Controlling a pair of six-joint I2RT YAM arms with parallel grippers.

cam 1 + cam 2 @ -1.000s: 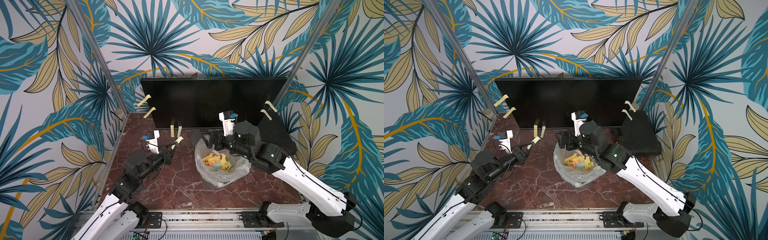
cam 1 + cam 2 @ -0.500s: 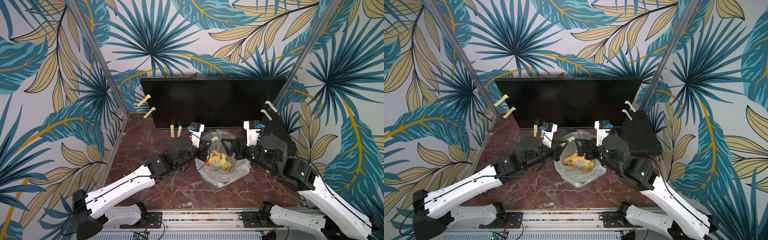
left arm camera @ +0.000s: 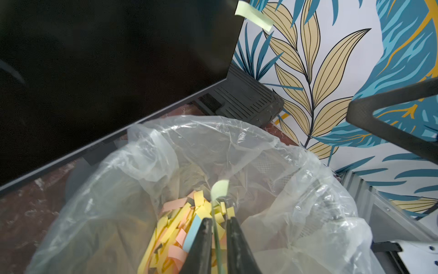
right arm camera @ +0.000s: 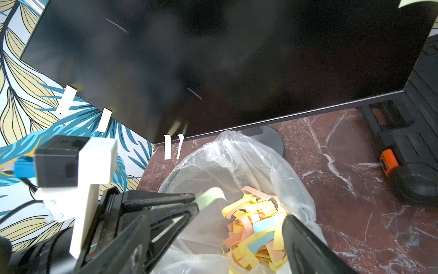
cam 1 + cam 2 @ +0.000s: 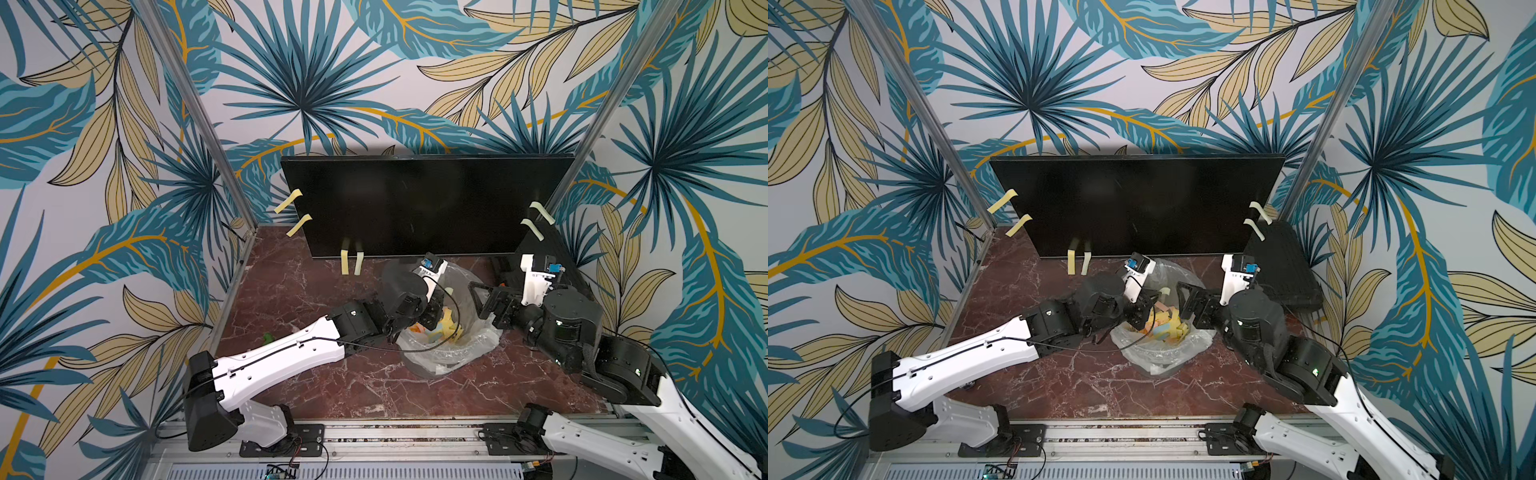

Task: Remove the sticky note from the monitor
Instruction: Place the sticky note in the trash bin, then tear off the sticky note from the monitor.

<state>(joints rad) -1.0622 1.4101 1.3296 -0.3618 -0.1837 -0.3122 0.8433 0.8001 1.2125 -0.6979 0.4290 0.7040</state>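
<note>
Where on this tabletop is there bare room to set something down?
Free: the front strip between the bin and the rail; the patch between the left arm and monitor. Crowded: over the bin, where the left gripper and right gripper hang close, and around the black case.

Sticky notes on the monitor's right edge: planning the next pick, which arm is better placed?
Right. The right hand is open, empty, nearer those notes; the left hand, over the bin, has a note between its fingers.

A plastic-lined bin [image 5: 432,368] sits on the marble tabletop [image 5: 365,390]; a ribbed black case [image 5: 1283,266] lies near the wall [image 5: 1391,257].
</note>
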